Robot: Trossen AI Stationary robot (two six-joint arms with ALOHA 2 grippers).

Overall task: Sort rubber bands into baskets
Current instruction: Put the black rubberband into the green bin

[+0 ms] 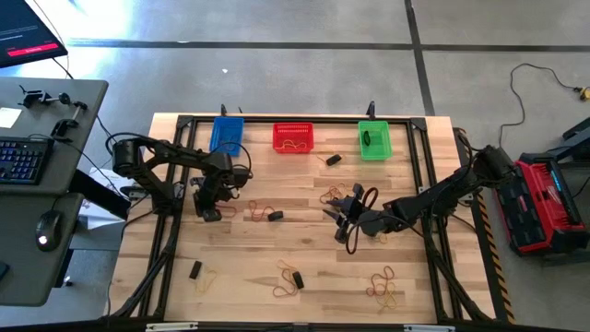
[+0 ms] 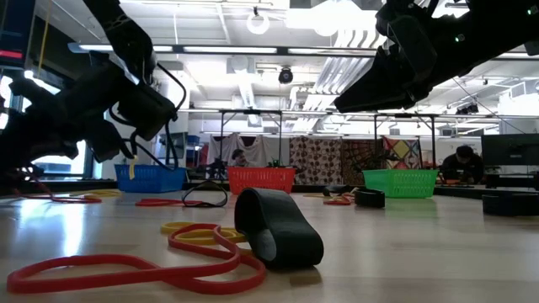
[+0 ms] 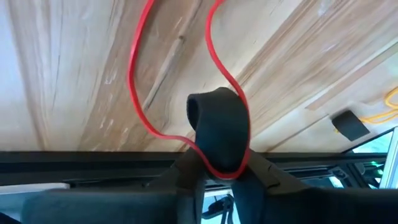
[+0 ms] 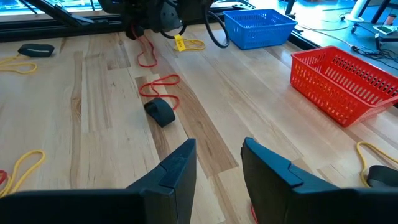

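I see a few bands in the red basket point(image 1: 293, 137); most remain below it. My left gripper point(image 3: 219, 163) clamps a red band point(image 3: 140, 93); my right gripper point(image 4: 217, 163) hangs apart, empty.

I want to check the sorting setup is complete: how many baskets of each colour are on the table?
Blue basket: 1
Red basket: 1
Green basket: 1
Total: 3 baskets
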